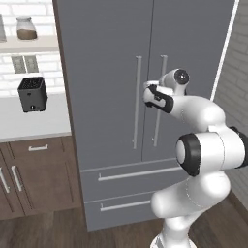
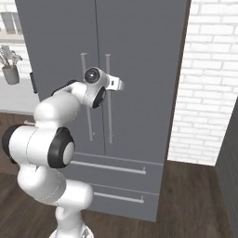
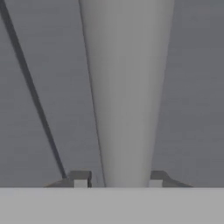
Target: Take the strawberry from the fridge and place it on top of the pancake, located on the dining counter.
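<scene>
Pincer point(image 3: 117, 183) open around a vertical bar handle point(image 3: 127, 87), one dark fingertip point(image 3: 79, 179) on each side of it, handle on the grey fridge point(image 1: 111, 72), both fridge doors shut, two drawers below, black toaster point(image 1: 32, 94) on the white tabletop point(image 1: 34, 123) to its left.

Fridge point(image 1: 116, 72) standing with both doors closed, two bar handles point(image 1: 137, 101) side by side at the centre seam, two drawers point(image 1: 131, 174) stacked below. Left of the fridge: counter point(image 1: 34, 123) over cabinets point(image 1: 34, 177), toaster point(image 1: 33, 94) on it, jar point(image 1: 26, 28) on a shelf above. Right of the fridge: brick wall point(image 2: 209, 83). Gripper point(image 3: 117, 180) at the right-hand handle point(image 3: 127, 92), one fingertip either side.
</scene>
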